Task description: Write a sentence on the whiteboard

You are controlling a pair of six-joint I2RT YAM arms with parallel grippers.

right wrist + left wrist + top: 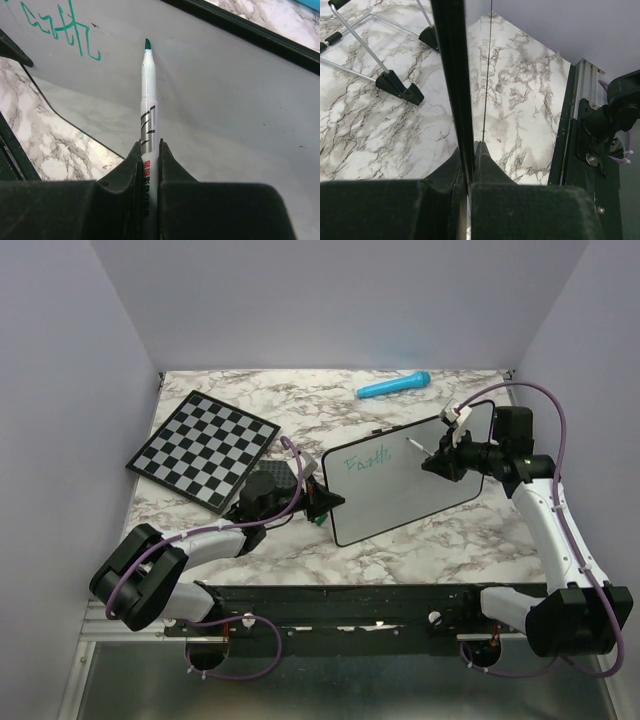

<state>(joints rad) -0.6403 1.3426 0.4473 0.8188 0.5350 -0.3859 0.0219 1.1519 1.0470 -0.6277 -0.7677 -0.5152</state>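
The whiteboard (400,502) stands tilted in the middle of the marble table. Its upper left bears one teal-green word of the sentence (365,462), also showing in the right wrist view as scrawly strokes (60,27). My left gripper (325,502) is shut on the board's left edge; in the left wrist view the black frame (451,75) runs edge-on between the jaws of this gripper (470,147). My right gripper (440,462) (148,145) is shut on a white marker (149,100). The marker's green tip (147,44) sits close to the board's face (235,100), right of the word.
A black-and-white chessboard (205,448) lies at the back left. A blue cylindrical object (393,386) lies near the back wall. The board's wire stand with black feet (400,87) rests on the marble behind it. The black base rail (350,605) spans the near edge.
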